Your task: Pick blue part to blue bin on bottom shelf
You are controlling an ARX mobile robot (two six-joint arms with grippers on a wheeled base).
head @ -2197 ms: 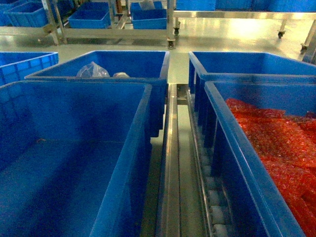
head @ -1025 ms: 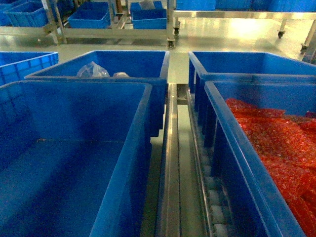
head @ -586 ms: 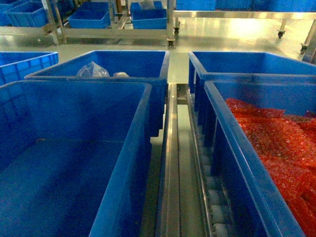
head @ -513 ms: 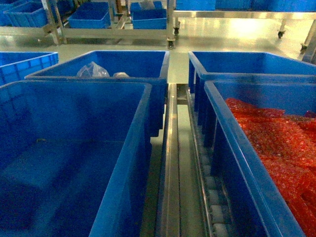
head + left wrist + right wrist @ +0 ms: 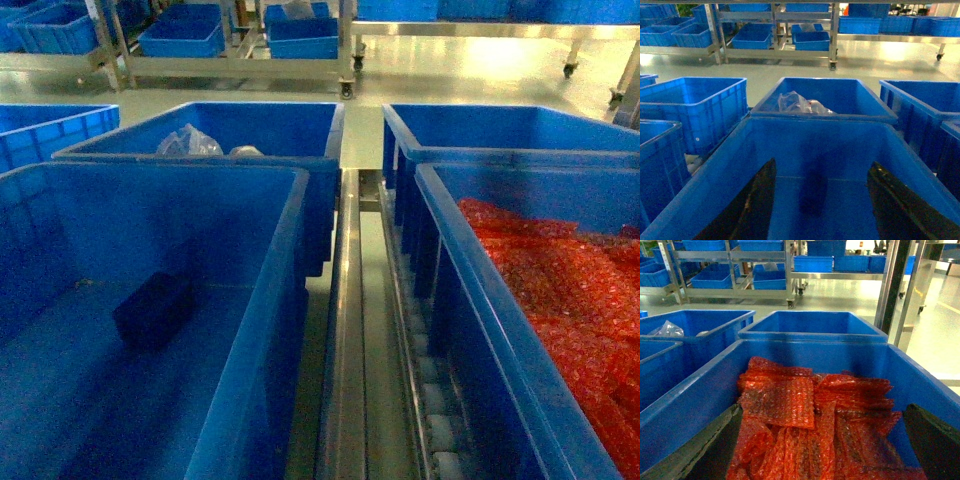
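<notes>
The blue part point(image 5: 155, 310) is a dark blue block inside the blue bin point(image 5: 150, 172), the near-left crate, down by its floor near the back wall. In the left wrist view the part point(image 5: 812, 187) is a blurred dark shape ahead of my left gripper point(image 5: 822, 162), which is open with nothing between its fingers, over the same blue bin point(image 5: 815, 119). My right gripper point(image 5: 823, 407) is open over the crate of red bubble wrap point(image 5: 790, 405). The bottom shelf's steel rail point(image 5: 348, 330) and white rollers point(image 5: 440, 432) run between the crates. Neither gripper shows in the head view.
Behind the blue bin stands a crate with a clear plastic bag point(image 5: 187, 141). An empty-looking blue crate point(image 5: 500, 130) is at back right and another point(image 5: 50, 125) at far left. Steel racks with more blue crates point(image 5: 240, 40) line the far side of the floor.
The blue bin looked empty a second ago. Half a second ago a faint dark blur showed low at its left; now the blue part sits clearly further back in the bin.
</notes>
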